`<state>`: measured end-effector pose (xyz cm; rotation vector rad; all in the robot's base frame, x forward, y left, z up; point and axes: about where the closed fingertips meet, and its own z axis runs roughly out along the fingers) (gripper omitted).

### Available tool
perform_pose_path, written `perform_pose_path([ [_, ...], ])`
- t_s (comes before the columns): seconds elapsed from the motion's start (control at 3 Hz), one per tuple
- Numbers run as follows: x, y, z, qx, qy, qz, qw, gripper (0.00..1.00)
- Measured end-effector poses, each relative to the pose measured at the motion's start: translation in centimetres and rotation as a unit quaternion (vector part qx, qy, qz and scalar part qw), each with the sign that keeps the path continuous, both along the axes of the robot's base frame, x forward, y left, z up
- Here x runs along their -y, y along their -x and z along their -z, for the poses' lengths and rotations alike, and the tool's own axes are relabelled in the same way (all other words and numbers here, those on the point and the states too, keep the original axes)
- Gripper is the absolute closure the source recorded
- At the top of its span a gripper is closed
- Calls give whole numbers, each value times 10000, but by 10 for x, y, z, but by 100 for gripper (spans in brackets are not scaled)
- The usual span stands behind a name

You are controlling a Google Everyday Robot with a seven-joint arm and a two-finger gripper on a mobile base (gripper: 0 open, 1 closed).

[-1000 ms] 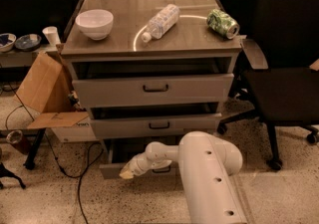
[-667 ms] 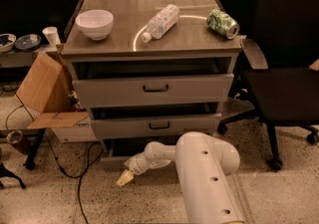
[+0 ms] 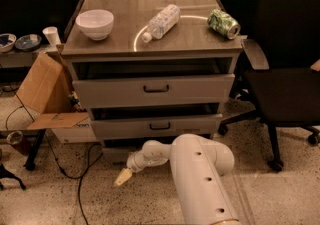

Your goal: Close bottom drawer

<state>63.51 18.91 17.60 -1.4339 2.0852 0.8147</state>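
The grey cabinet (image 3: pixel 155 44) has three drawers. The bottom drawer (image 3: pixel 114 153) shows only as a strip of grey front at the lower left, sitting about level with the drawers above; my arm (image 3: pixel 200 179) hides the rest and its handle. My gripper (image 3: pixel 122 177) is low, just above the floor, in front of and slightly below the drawer's left part, not touching it. The top drawer (image 3: pixel 155 90) and middle drawer (image 3: pixel 159 126) each stand a little way out.
A white bowl (image 3: pixel 94 23), a lying plastic bottle (image 3: pixel 160 21) and a green can (image 3: pixel 223 23) rest on the cabinet top. A black office chair (image 3: pixel 287 84) stands close on the right. An open cardboard box (image 3: pixel 42 94) and floor cables (image 3: pixel 75 179) are on the left.
The bottom drawer's front has gone back under the cabinet. My gripper has drawn away from it, a little to the left.
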Motion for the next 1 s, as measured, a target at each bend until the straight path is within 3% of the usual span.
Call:
perform_pose_path([
  [0.67,0,-4,-11,247,-154,324,9991,0],
  [1.0,0,-4,-11,247,-154,324,9991,0],
])
